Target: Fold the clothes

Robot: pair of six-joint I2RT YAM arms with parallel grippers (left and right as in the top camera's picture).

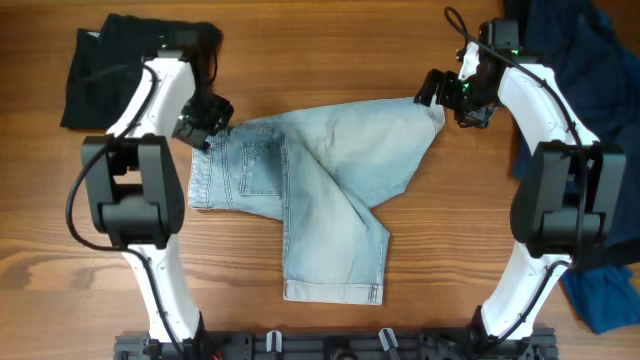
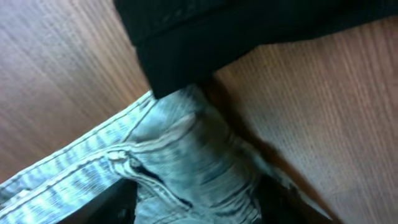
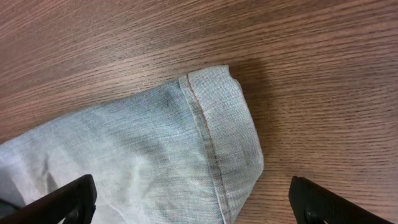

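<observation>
Pale light-blue denim shorts (image 1: pixel 320 190) lie on the wooden table, one leg pointing to the back right, the other to the front. My left gripper (image 1: pixel 205 125) is closing on the waistband corner (image 2: pixel 186 162) at the shorts' left end. My right gripper (image 1: pixel 445 95) is open, its fingers wide apart just above the cuffed hem (image 3: pixel 221 130) of the back-right leg. A black garment (image 1: pixel 120 60) lies at the back left and also shows in the left wrist view (image 2: pixel 236 31).
Dark navy and blue garments (image 1: pixel 580 60) are piled along the right edge, with more blue cloth (image 1: pixel 605 295) at the front right. The arm bases stand along the front edge.
</observation>
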